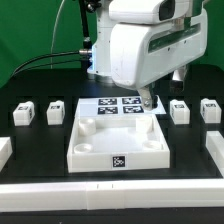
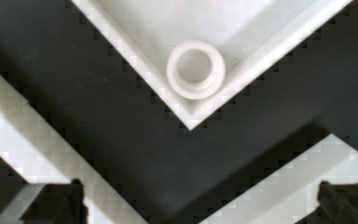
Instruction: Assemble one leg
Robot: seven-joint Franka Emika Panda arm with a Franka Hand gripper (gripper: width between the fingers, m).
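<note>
Four small white legs with black-and-white tags stand on the black table. Two are at the exterior view's left [image 1: 24, 113] [image 1: 56, 111] and two at its right [image 1: 179, 111] [image 1: 209, 108]. The large white tray-like piece [image 1: 90, 150] lies in the middle. My gripper [image 1: 148, 101] hangs above the table just off the tray's near right corner, apart from every leg. In the wrist view the gripper [image 2: 194, 205] is open and empty, with dark fingertips [image 2: 43, 205] at both sides. Between them sits the tray's corner with a round socket [image 2: 197, 68]. No leg shows in the wrist view.
The marker board [image 1: 112, 105] lies flat behind the tray, partly hidden by my arm. White raised blocks sit at the table's left edge [image 1: 5, 150] and right edge [image 1: 215, 150]. A green backdrop stands behind.
</note>
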